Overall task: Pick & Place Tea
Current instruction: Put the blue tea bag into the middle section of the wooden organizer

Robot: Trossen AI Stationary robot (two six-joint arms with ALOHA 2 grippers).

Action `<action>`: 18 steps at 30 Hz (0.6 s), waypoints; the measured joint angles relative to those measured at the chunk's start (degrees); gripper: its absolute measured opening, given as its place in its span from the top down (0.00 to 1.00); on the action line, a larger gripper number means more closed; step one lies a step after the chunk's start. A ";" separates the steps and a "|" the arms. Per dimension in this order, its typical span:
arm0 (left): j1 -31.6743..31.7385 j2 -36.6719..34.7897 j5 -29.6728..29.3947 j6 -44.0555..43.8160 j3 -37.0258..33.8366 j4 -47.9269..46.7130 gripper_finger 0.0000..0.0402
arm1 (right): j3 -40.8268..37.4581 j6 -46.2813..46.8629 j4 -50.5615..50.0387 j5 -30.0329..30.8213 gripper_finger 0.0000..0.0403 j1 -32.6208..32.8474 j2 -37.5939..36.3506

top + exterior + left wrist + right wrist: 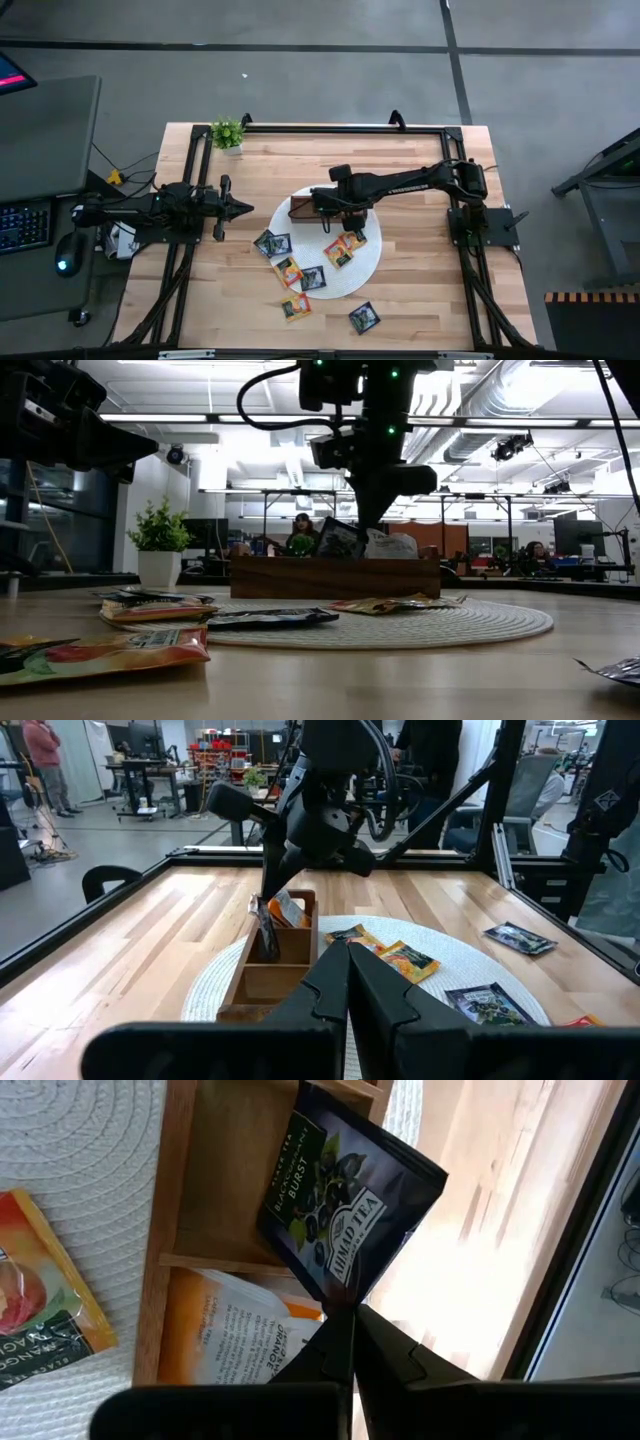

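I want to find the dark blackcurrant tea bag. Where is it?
The dark tea sachet is pinched in the right tool, hanging over the wooden box on the round white mat mid-table.

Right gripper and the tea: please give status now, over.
Right gripper shut on dark tea sachet, over wooden box. Left gripper shut, empty, waiting at table's left. Nothing in the way.

One camera looks straight down on the desk (420,290); another sits level at its top, facing the room; both wrist cameras see the wooden box (262,982)
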 joint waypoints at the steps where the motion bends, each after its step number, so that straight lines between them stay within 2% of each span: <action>1: 0.01 0.02 0.00 0.01 0.01 0.00 1.00 | 0.00 0.00 0.15 0.00 1.00 0.01 0.00; 7: 0.00 0.00 0.00 0.00 0.01 0.00 1.00 | 0.00 -0.02 1.42 -0.01 0.98 0.04 0.00; 18: 0.01 0.00 0.00 0.01 0.01 0.00 1.00 | 0.02 -0.03 2.00 2.46 0.79 0.04 -0.02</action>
